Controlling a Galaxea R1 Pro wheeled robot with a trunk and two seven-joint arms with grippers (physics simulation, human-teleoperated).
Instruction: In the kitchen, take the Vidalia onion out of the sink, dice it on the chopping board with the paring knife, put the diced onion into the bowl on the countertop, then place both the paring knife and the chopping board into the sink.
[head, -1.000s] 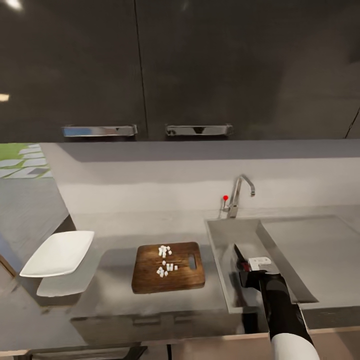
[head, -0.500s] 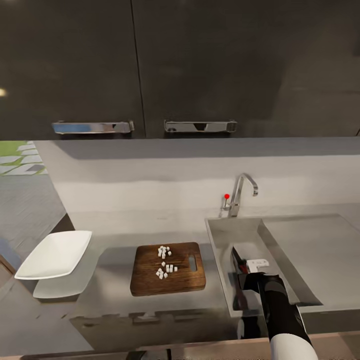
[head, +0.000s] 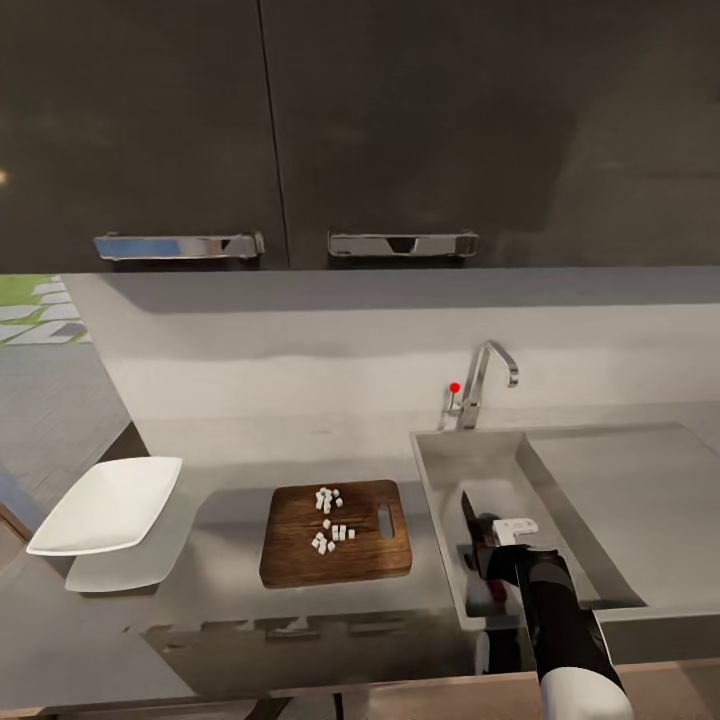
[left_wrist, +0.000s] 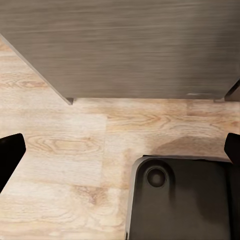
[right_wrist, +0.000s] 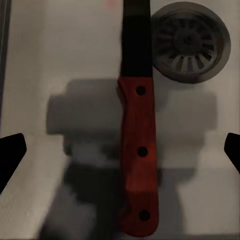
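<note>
Knife (right_wrist: 137, 150) lies loose in the sink (head: 440, 480) beside the drain, your right gripper (right_wrist: 120, 150) spread wide above it. Lift straight up; dice (head: 330, 520) still wait on the board (head: 290, 560).

Paring knife (right_wrist: 137, 150) flat on sink (right_wrist: 60, 60) floor, dark blade beside drain (right_wrist: 190, 40); right hand (right_wrist: 120, 152) fingertips spread wide.

The light is soft and a bit dim. The dark cupboards (head: 400, 130) are shiny, and their handles (head: 402, 243) glint. The shiny counter (head: 230, 590) mirrors the white bowl (head: 105, 505). A fuzzy shadow lies under the knife (right_wrist: 137, 165), which looks blurry.
</note>
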